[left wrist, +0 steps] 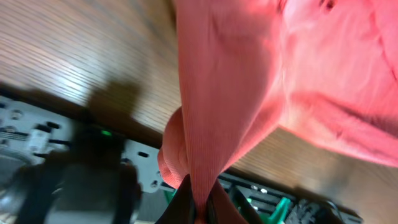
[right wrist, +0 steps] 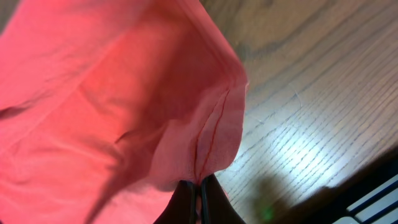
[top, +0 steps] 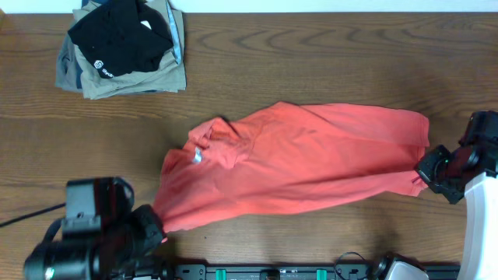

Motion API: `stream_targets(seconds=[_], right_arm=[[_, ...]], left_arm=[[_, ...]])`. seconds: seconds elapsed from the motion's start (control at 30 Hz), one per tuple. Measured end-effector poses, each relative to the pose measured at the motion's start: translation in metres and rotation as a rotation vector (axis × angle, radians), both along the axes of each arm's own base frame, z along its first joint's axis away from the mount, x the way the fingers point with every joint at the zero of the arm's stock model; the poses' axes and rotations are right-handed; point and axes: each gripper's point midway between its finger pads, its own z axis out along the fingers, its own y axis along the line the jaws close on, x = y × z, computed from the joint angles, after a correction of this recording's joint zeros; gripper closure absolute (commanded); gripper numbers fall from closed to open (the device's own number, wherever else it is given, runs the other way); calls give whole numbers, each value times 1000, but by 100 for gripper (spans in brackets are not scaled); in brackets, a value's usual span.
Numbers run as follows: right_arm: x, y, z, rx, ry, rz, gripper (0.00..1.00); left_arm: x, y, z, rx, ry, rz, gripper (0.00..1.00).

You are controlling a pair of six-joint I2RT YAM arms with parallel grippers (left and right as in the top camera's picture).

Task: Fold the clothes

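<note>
1. The red-orange T-shirt (top: 296, 163) lies stretched across the middle of the wooden table (top: 311, 62). It runs from near the front-left up toward the right edge on a slight slant.
2. The left gripper (left wrist: 199, 208) is clamped tight on the shirt's front-left corner, close to the table's front edge. From the left wrist, the cloth rises out of the pinched fingertips as a taut, narrowing strip.
3. The right gripper (right wrist: 199, 199) is closed on the shirt's right end, near the table's right edge. From the right wrist, a stitched hem seam runs straight down into the shut jaws.
4. A broad band of bare wood lies behind the shirt, and another separates it from the pile at the back-left corner. In front there is only a narrow strip of wood before the black rail (top: 296, 272) along the table's near edge.
5. That pile is well apart from the shirt. It has a black folded garment (top: 120, 39) with a small white logo lying on a khaki-grey folded garment (top: 132, 82).
6. The shirt is soft matte cotton, finely ribbed up close and creased into long shallow folds between the two grips. Its collar end is rumpled, with a white neck tag (top: 197, 156) showing.
7. The tabletop is dark brown with a straight grain and a slight sheen.
</note>
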Motion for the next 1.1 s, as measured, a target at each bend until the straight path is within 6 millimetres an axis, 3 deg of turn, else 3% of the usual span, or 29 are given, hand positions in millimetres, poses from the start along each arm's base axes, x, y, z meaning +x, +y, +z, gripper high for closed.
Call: stream_targets(seconds=[0.27,0.53,0.6,0.63,0.7,0.77,0.83,0.87,0.9,0.93,0.97,1.1], right_arm=[[-11,28,-8,143,61,101,99],[-19,40,-12,169,98,151,99],[-17,40,-12,167,90,151,99],[-16,39,-12,164,86,152,99],[-15,39,-12,163,82,152,96],[-14,38,-12,161,78,149,85],[-13,37,-12,152,77,155,64],[-13,36,-12,148,77,153,51],[-13,35,-12,144,77,152,24],[-13,35,-12,140,77,155,9],[-13,34,-12,137,77,158,1],[-11,33,-12,127,70,161,1]], left_arm=[[0,22,32,118,-107,74,94],[0,22,34,115,-111,89,92],[0,20,34,104,-112,82,85],[0,19,34,102,-112,80,73],[0,19,34,99,-113,76,39],[0,18,34,94,-113,78,28],[0,17,34,91,-113,77,22],[0,17,34,92,-113,75,21],[0,17,34,91,-113,76,21],[0,17,34,91,-112,77,20],[0,17,34,91,-113,76,20],[0,17,34,91,-113,76,20]])
